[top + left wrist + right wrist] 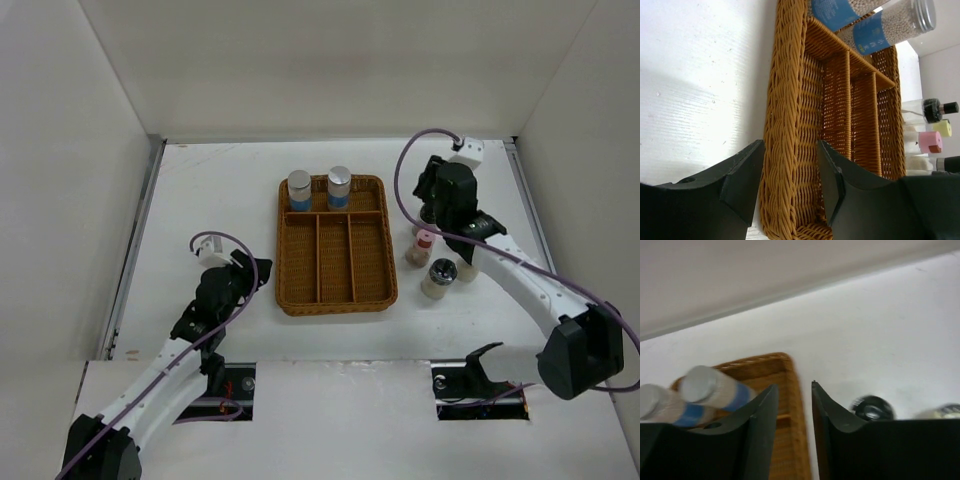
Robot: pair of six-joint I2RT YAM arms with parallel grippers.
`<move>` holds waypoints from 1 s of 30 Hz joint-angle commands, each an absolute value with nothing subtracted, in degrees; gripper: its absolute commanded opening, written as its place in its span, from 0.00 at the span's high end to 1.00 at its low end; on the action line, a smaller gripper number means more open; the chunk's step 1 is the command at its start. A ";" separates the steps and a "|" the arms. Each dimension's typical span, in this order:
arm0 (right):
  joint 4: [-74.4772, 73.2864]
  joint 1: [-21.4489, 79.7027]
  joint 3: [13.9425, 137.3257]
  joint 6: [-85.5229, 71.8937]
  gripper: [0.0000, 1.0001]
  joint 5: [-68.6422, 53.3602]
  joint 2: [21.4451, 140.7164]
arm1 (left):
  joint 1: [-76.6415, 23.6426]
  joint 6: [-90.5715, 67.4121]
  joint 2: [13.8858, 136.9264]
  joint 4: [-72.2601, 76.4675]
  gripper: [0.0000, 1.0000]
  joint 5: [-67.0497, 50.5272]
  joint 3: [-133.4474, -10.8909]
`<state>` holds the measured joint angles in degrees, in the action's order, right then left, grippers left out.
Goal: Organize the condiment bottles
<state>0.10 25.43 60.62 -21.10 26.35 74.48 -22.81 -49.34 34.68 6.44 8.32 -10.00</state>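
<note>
Left gripper point(790, 146) empty beside the wicker tray point(776, 100), right gripper point(795, 385) empty.
Left fingers point(740, 185) hover just outside the tray's left wall. Two blue-labelled bottles point(299, 192) stand in the tray's far compartment; a pink-topped bottle point(424, 243) and a dark-topped shaker point(440, 277) stand just right of the tray, where the right jaws hang part open, holding nothing.

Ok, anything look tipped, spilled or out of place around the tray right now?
Nothing is spilled or tipped. Two blue-labelled bottles stand upright in the wicker tray's far compartment, and the other bottles stand clustered on the table to its right. The left pincer hovers just outside the tray's left wall, gripping nothing.
</note>
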 commanded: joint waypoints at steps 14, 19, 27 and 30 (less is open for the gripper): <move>-2.37 16.66 56.69 -22.94 0.05 26.20 84.72 | -23.16 -48.34 37.00 8.96 0.56 8.26 -12.83; -2.20 16.13 57.13 -23.90 0.09 24.87 87.89 | -22.72 -48.34 37.18 8.88 0.56 8.26 -12.83; 1.75 16.39 56.87 -23.56 0.37 25.31 86.84 | -22.72 -48.16 38.50 9.49 0.55 8.26 -13.18; 5.18 16.39 56.69 -21.98 0.43 27.68 84.38 | -22.81 -48.16 38.76 9.58 0.55 8.26 -13.27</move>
